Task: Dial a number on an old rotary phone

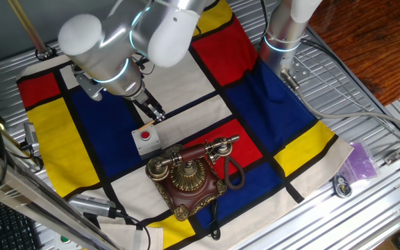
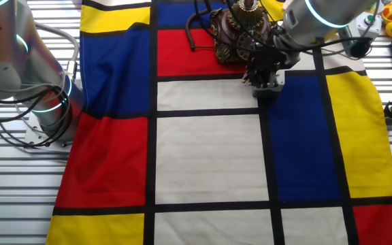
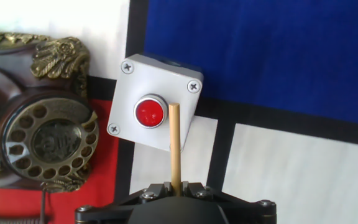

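One arm, one gripper (image 1: pixel 153 111), jaws closed on a thin wooden stick (image 3: pixel 175 146) that points out along the fingers. In the hand view the stick's tip lies over the grey box (image 3: pixel 157 102), just at 3 o'clock of its red button (image 3: pixel 150 112); whether it touches cannot be told.

One old rotary phone (image 1: pixel 189 177), dark red-brown base with brass dial (image 3: pixel 48 142) and brass-ended handset (image 1: pixel 194 153) resting across the cradle, black cord (image 1: pixel 233 173) looping at its side. In the fixed view from the phone's end it stands on the checked cloth (image 1: pixel 96 132) at about 5 o'clock of the grey box, just beside it, and apart from the gripper.

One cloth of red, blue, yellow and white panels with black lines, spread over a ribbed metal table (image 1: pixel 387 139).
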